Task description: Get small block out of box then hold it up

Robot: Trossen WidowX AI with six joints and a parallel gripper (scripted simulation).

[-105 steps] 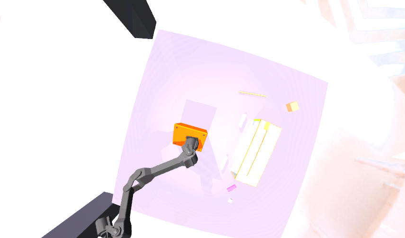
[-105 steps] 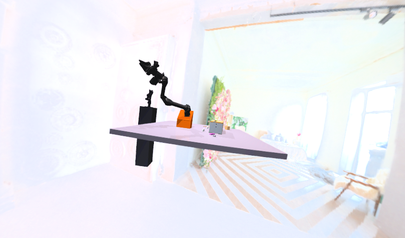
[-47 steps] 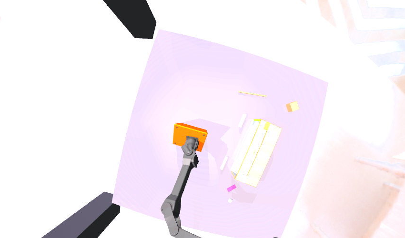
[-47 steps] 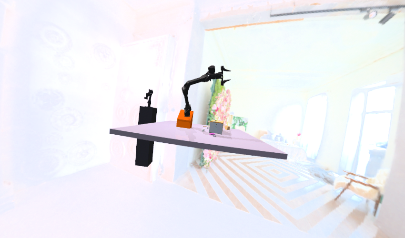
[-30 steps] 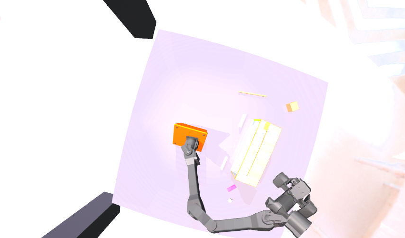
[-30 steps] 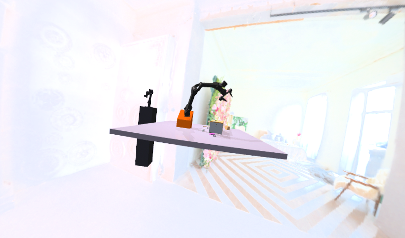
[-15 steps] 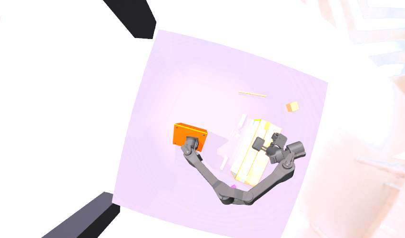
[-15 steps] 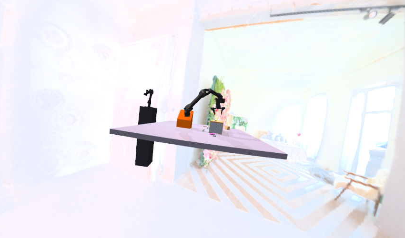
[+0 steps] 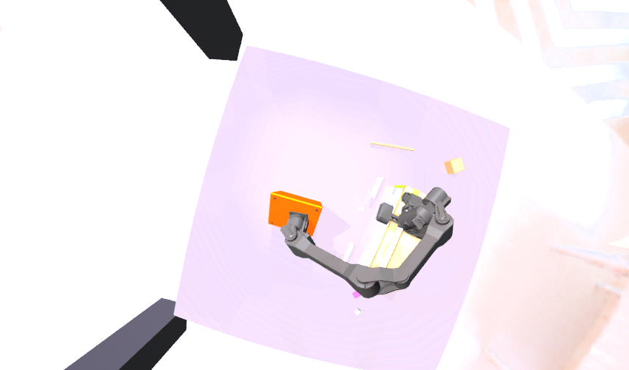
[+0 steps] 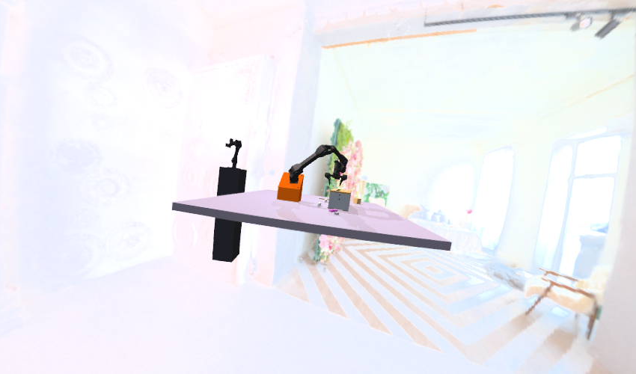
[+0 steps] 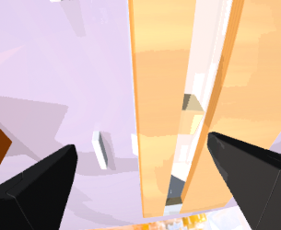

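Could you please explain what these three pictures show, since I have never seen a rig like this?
They show one robot arm on an orange base, bolted to a lilac table. The first picture looks straight down, the second looks from across the room, and the third comes from a camera at the wrist, with the two dark fingers at its lower corners. The gripper hangs over the box, the pale yellow thing with a slot along its top. It is open and holds nothing. Also on the table lie an orange cube, a thin stick and a few small bits.
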